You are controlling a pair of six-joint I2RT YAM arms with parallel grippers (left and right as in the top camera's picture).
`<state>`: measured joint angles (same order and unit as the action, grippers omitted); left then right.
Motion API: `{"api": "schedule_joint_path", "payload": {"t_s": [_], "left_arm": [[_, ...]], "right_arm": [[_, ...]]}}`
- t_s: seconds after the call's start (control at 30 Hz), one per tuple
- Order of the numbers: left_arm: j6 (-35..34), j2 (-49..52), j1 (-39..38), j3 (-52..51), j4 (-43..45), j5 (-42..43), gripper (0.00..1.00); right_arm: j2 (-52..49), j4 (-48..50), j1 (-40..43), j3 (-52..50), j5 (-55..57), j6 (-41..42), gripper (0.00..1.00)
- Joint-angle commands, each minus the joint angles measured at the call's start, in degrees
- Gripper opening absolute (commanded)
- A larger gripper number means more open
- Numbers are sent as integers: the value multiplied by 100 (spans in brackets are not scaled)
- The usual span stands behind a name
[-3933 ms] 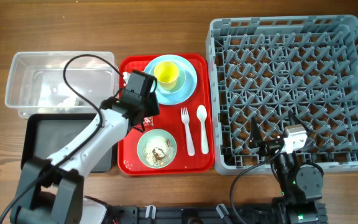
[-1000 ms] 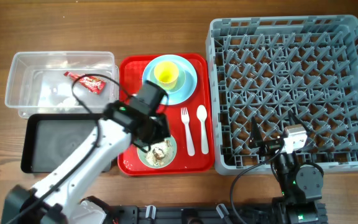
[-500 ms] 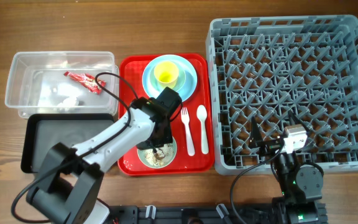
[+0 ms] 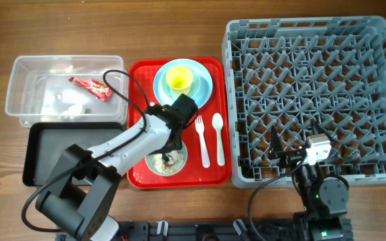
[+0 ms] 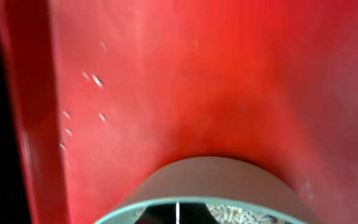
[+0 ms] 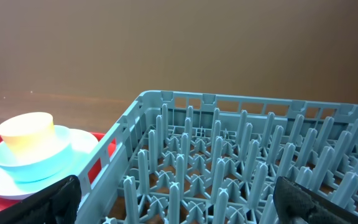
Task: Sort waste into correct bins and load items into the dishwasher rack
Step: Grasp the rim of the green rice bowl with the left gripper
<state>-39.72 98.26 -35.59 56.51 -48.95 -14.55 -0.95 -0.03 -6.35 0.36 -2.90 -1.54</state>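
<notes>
My left gripper (image 4: 171, 150) is down in the pale green bowl (image 4: 154, 164) of rice and brown scraps on the red tray. In the left wrist view its dark fingers (image 5: 166, 216) sit pressed together inside the bowl's rim (image 5: 197, 202), beside the rice (image 5: 241, 216). The red wrapper (image 4: 91, 86) and white tissue (image 4: 72, 102) lie in the clear tub (image 4: 19, 87). The black tray (image 4: 52, 157) holds nothing. My right gripper (image 6: 188, 205) is open and empty over the grey rack (image 4: 313, 87).
The red serving tray (image 4: 139, 73) also holds the yellow cup (image 4: 179, 79) in the blue bowl on the blue plate (image 4: 203, 90), plus the white fork (image 4: 201, 140) and spoon (image 4: 218, 137). Loose rice grains (image 5: 97, 81) lie on the tray.
The left arm swung from the tub side across the red tray onto the green bowl. The red wrapper now lies in the clear tub. The right arm has not moved.
</notes>
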Motion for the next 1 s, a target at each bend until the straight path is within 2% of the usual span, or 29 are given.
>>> {"api": "schedule_joint_path", "payload": {"t_s": [0.0,0.13,0.23,0.37,0.4,0.47,0.53,0.63,0.7,0.8,0.83,0.87,0.97], "left_arm": [[44,35,-20,-48,234,-841,4],[44,35,-17,-48,424,-1456,8],[46,35,-13,-48,535,-1886,18],[48,31,-15,-44,678,-1985,20],[48,7,-15,-22,623,-1985,20],[48,-70,-17,85,356,-1976,28],[46,-214,-37,317,-173,-1912,32],[46,-525,-92,726,-916,-1530,35],[48,-739,-144,861,-1137,-970,37],[48,-1027,-229,866,-1202,-33,44],[48,-1058,-258,866,-1200,192,52],[48,-1060,-293,866,-1198,374,55],[48,-1025,-439,826,-1167,509,54]], "right_arm": [[31,17,-17,-7,33,39,100],[31,17,-17,-7,33,39,100],[31,17,-17,-7,33,42,100],[31,17,-17,-7,35,39,100],[31,17,-17,-7,33,39,100],[31,17,-17,-7,33,39,100],[31,17,-17,-7,35,39,100],[31,17,-17,-7,35,44,100],[31,17,-17,-7,35,42,100],[31,17,-17,-7,33,39,100],[31,17,-17,-7,33,39,100],[31,17,-17,-7,35,39,100],[31,17,-17,-7,33,39,100]]}}
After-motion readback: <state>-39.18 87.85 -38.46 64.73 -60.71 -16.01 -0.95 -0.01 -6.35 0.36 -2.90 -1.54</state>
